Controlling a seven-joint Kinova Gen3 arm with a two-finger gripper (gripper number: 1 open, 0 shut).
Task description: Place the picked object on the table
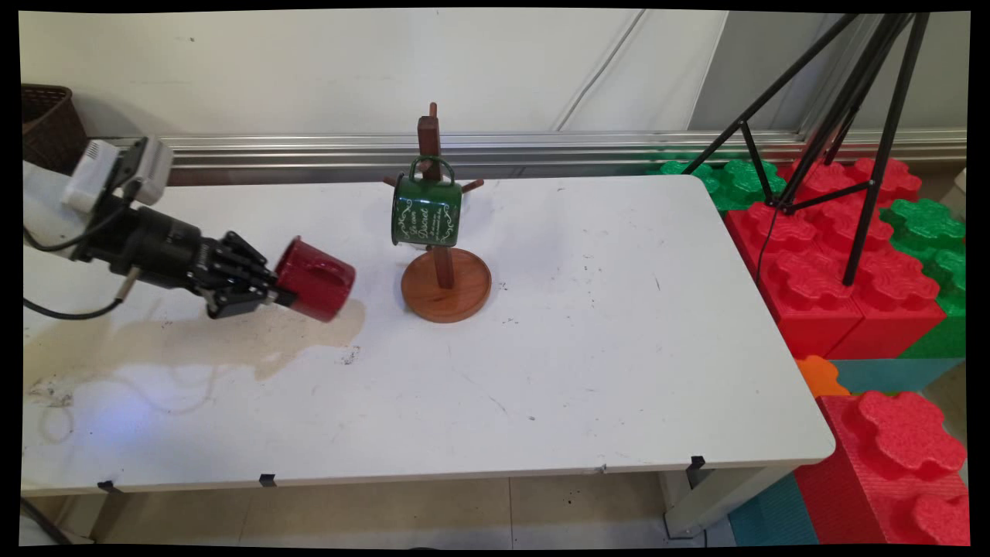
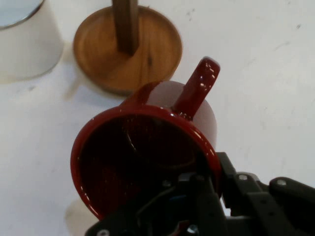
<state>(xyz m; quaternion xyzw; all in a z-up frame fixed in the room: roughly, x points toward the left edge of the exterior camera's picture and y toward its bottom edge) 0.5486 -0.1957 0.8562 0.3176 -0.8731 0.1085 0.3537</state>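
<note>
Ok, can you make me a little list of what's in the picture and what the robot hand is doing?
hand: shut on the red mug's rim, held above the table, left of the stand
red mug: tipped on its side, mouth toward the hand
green mug: hangs by its handle on the stand
stand: wooden, round base, pegs on a post
table: white, stained under the hand

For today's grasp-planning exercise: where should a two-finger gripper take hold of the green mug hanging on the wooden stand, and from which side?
Probably the green mug's body, across the round wall, from the table's near side: its handle is hooked on the wooden stand, whose post is behind it. The gripper is shut on the red mug.
</note>
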